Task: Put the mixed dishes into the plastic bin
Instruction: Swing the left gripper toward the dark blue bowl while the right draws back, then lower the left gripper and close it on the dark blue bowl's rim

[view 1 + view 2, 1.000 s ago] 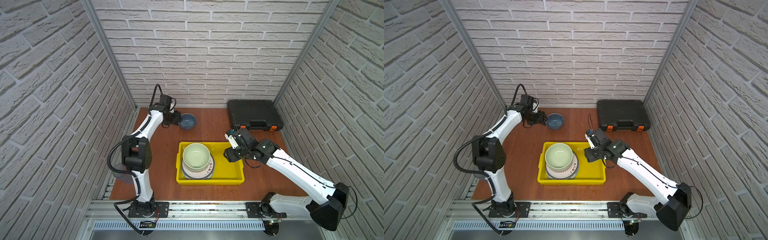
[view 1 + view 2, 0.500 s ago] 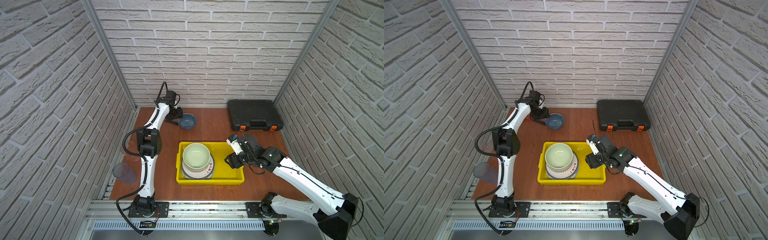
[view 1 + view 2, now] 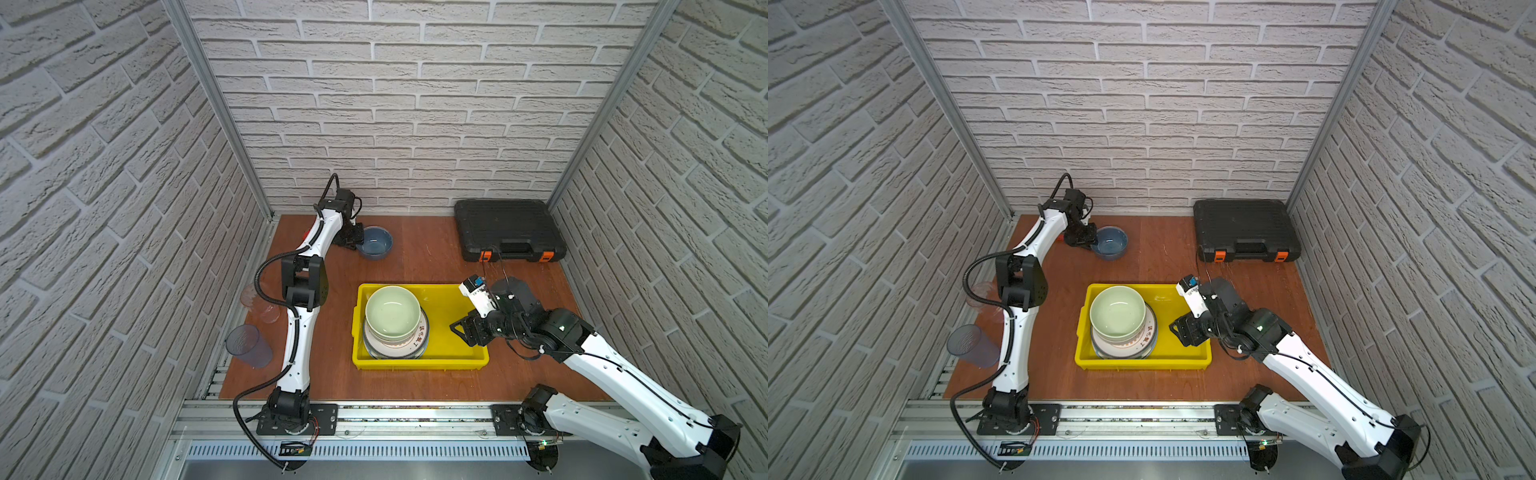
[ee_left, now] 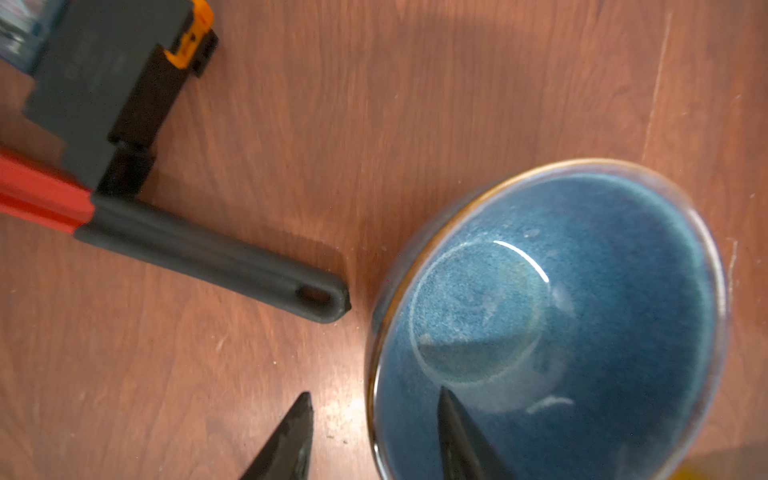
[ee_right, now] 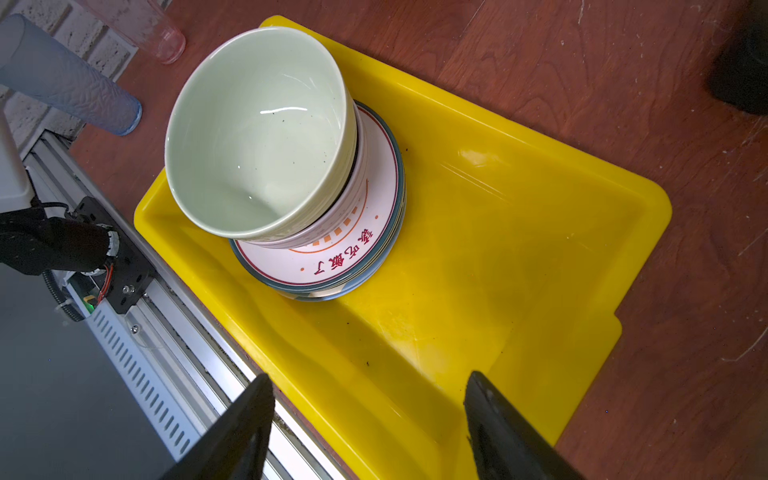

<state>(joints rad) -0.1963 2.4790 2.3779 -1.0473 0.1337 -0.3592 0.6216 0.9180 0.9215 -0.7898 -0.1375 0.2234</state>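
Left gripper (image 4: 374, 392), jaws apart, straddles the rim of the blue bowl (image 4: 561, 311) on the table (image 4: 415, 104) near the wrench (image 4: 208, 257), apparently poised to pinch its wall; right gripper (image 5: 370, 376) hangs open and empty over the bare end of the yellow bin (image 5: 519, 249), clear of the stacked plates (image 5: 353, 249) and green bowl (image 5: 257, 137).

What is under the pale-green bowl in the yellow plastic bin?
The pale-green ceramic bowl sits in a whitish bowl, on a white printed plate atop more plates in the yellow plastic bin. Their count and faces are covered.
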